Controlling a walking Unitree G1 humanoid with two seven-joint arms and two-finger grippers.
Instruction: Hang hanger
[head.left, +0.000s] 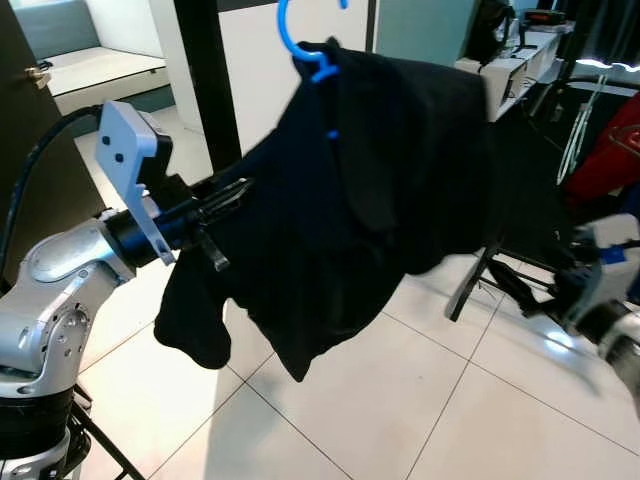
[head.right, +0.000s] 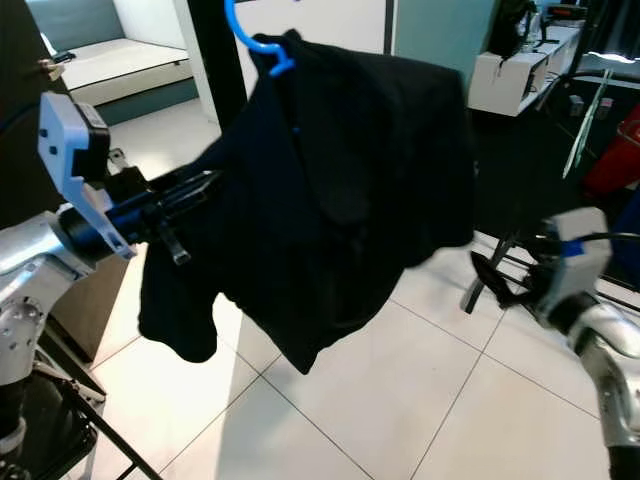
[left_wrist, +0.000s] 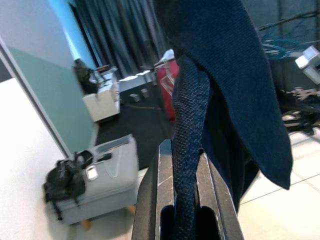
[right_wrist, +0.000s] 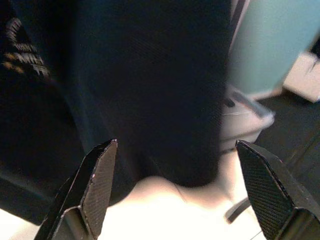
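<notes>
Here, left claw (left_wrist: 186, 165) raised, pinching dark shirt (head.left: 370, 200) on blue hanger (head.left: 300, 45), right claw (right_wrist: 180, 185) spread wide.

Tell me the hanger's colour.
Bright blue; the hanger shows best in the left eye view.

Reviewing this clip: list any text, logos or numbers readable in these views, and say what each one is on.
Nothing can be read for certain.
Metal parts of the left gripper, at the edge of the right wrist view: blurred, no legible text.
Markings on the red object behind the garment in the left wrist view: too small and blurred to read.
The blue hanger and both grippers, left gripper and right gripper, carry no visible lettering.
</notes>
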